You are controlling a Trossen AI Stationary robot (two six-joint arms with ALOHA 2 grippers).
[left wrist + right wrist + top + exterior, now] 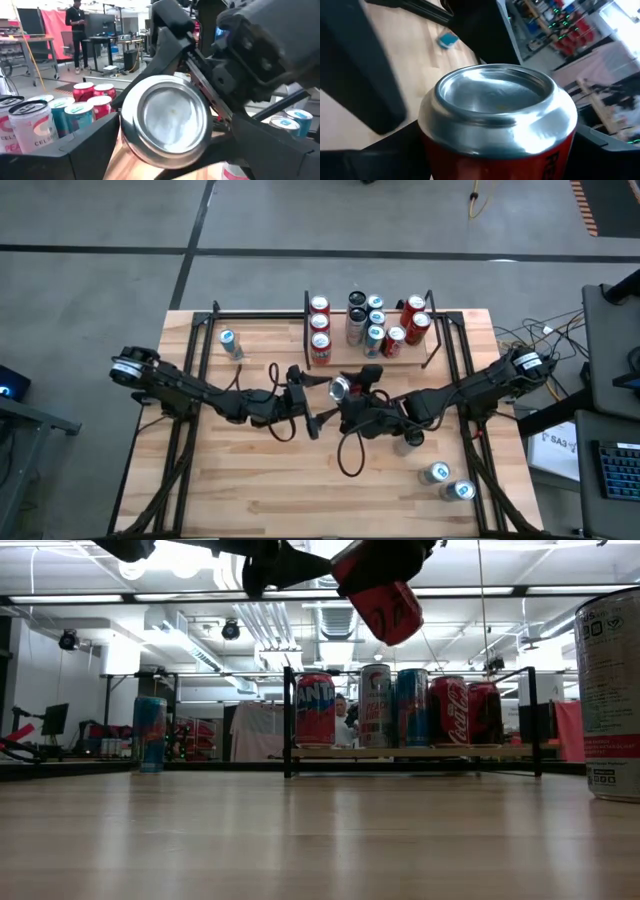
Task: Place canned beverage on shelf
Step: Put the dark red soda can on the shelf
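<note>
A red can (pixel 341 388) hangs in mid-air over the table's middle, tilted, with my right gripper (pixel 356 387) shut on it. One silver end (pixel 165 120) faces my left gripper (pixel 316 400), which is open, its fingers (pixel 87 147) on either side of that end. Whether those fingers touch the can, I cannot tell. In the low view the can (pixel 392 606) hangs high above the tabletop. The shelf (pixel 392 361) stands at the far middle with several cans upright on its board (pixel 410 752). My right gripper pinches the can's red side wall (pixel 559 161) between its two fingers, across the can's body. The fingers come nearly level from the table's right side. The can is lifted clear of the table and tilted, that same silver end (pixel 495 97) toward the wrist camera.
A blue can (pixel 230 342) stands at the far left. Two cans (pixel 437 472) (pixel 462 490) stand near the front right corner, and another (pixel 410 440) below my right arm. Black frame rails (pixel 190 350) run along both table sides. A person stands far back in the room (pixel 76 30).
</note>
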